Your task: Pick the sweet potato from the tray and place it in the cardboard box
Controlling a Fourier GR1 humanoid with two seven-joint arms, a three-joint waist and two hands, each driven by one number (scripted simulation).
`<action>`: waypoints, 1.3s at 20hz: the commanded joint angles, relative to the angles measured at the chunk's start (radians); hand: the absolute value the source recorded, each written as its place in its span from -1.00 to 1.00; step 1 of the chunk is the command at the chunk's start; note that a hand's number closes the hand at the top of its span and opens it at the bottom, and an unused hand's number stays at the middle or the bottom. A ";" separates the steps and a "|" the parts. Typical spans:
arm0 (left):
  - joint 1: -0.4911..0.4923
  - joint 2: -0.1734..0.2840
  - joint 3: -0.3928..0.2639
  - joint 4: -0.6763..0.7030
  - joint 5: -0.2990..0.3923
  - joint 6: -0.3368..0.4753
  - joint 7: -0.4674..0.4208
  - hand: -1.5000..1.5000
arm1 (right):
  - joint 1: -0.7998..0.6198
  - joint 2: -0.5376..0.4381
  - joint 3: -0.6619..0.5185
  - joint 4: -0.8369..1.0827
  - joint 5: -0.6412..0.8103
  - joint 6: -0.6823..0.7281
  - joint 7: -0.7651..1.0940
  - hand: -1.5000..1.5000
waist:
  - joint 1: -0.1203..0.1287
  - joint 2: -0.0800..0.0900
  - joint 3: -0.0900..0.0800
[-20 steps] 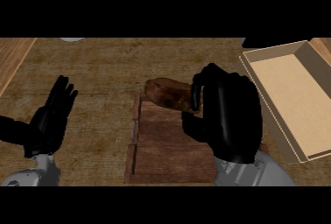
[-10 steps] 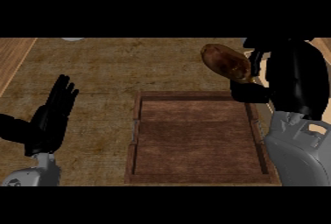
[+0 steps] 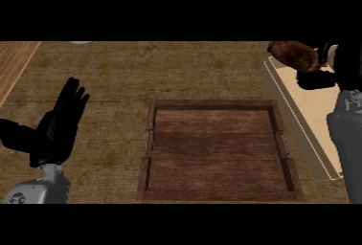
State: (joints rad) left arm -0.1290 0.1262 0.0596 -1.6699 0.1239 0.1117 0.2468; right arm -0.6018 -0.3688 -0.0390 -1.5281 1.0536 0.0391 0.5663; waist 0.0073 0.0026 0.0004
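My right hand [image 3: 332, 62], fingers curled, holds the sweet potato [image 3: 294, 54] above the box's [image 3: 305, 112] far end. My left hand [image 3: 60, 125] rests open, left of the tray [image 3: 219, 194].

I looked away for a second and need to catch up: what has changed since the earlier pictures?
The right robot hand has lifted the sweet potato off the tray and carried it to the right; it now holds it over the far end of the cardboard box, not yet released. The tray stayed put, and the left robot hand stayed open at the left.
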 commanded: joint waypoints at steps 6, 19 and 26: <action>0.004 -0.003 0.000 -0.004 0.006 -0.017 -0.008 0.00 | -0.031 -0.130 -0.036 0.361 0.028 0.024 -0.187 1.00 | 0.010 0.004 0.000; 0.065 -0.015 -0.008 -0.022 -0.005 -0.027 -0.049 0.00 | -0.065 -0.097 -0.173 0.675 -0.067 -0.253 -0.433 -1.00 | 0.013 0.002 0.002; 0.046 0.008 0.044 0.012 0.035 -0.047 -0.053 0.00 | -0.102 -0.074 -0.341 0.608 -0.314 -0.344 -0.629 -1.00 | -0.001 -0.002 0.001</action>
State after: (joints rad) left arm -0.0975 0.1215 0.0756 -1.6583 0.1306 0.0851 0.2065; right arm -0.7002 -0.4612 -0.2986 -0.8984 0.8584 -0.2642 0.0203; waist 0.0105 0.0035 0.0017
